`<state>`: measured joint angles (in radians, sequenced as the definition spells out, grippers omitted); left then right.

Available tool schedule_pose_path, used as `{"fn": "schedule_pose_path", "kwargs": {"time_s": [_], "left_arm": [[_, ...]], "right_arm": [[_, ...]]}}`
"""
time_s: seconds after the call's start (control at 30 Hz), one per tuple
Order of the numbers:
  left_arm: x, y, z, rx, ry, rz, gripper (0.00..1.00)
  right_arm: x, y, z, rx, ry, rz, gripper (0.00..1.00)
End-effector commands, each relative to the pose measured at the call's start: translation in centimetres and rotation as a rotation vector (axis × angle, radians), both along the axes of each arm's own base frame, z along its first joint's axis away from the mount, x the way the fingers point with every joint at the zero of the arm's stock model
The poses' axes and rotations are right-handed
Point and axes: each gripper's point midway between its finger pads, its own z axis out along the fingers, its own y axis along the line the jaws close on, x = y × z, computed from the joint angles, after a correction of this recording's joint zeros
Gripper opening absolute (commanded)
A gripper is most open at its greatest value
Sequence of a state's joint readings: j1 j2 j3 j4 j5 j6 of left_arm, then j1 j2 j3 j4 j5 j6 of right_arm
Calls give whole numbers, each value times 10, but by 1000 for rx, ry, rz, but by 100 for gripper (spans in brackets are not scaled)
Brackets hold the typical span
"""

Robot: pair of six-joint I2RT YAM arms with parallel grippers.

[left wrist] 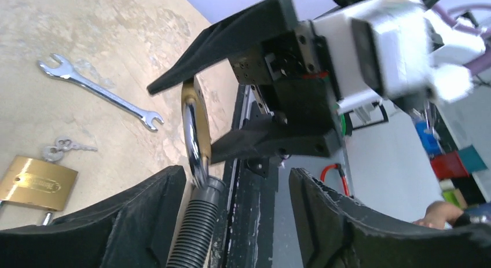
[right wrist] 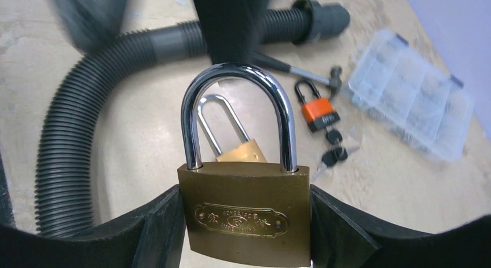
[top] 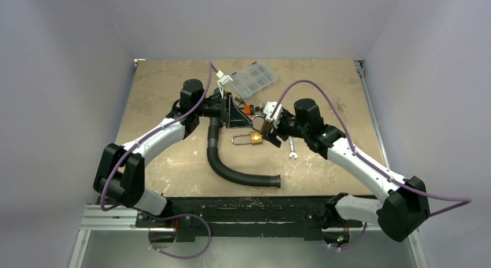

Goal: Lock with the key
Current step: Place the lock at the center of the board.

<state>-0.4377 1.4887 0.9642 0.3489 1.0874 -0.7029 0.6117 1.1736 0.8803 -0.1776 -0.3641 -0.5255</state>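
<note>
Right hand (right wrist: 246, 211) is clamped on a brass padlock (right wrist: 240, 190). 1 finger presses each side of the body, shackle pointing up and away from the wrist. Both shackle legs sit in the body. The padlock is lifted off the tabletop (top: 168, 83), about mid-table in the top view.

Left hand (left wrist: 234, 184) is spread open with nothing between its 2 fingers. From its wrist camera the held padlock shows edge-on, just beyond the finger gap and not touching either finger. The 2 hands face each other closely.

A 2nd brass padlock (left wrist: 36, 182) lies flat on the tabletop, below and just beside the held one. A small bunch of keys (left wrist: 61, 146) on a ring lies on the tabletop touching or nearly touching its body. No key is in either hand. I can't tell from these views which keyhole those keys fit.

Other items:
- Orange padlock (right wrist: 317, 114) with its own dark-headed keys (right wrist: 333, 151) just beside it, further back.
- Black ribbed hose (top: 231, 169) curving under the left hand toward the near edge.
- Wrench (left wrist: 98, 91) flat on the tabletop, near the right hand.
- Clear compartment box (top: 253, 78) at the far side.
</note>
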Motion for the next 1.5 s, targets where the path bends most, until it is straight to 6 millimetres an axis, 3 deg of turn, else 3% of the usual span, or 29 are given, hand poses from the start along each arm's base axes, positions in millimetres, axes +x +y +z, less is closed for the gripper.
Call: {"fn": "schedule_pose_path", "kwargs": {"time_s": [0.0, 0.1, 0.33, 0.53, 0.7, 0.97, 1.47], "left_arm": [[22, 16, 30, 1, -155, 82, 77], [29, 22, 29, 42, -207, 137, 86], [26, 25, 36, 40, -251, 147, 87], [23, 25, 35, 38, -251, 141, 87], [22, 26, 34, 38, -258, 145, 87], [21, 26, 33, 39, -260, 143, 87], [21, 26, 30, 37, -256, 138, 87]], "right_arm": [[45, -38, 33, 112, 19, -162, 42], [82, -92, 17, 85, 98, -329, 41], [154, -215, -25, 39, 283, -699, 42], [195, -267, -51, -2, 327, -873, 42], [212, -280, -79, -27, 379, -931, 42], [221, -289, -109, -33, 421, -1011, 42], [225, -299, -131, -33, 439, -1082, 57]]}}
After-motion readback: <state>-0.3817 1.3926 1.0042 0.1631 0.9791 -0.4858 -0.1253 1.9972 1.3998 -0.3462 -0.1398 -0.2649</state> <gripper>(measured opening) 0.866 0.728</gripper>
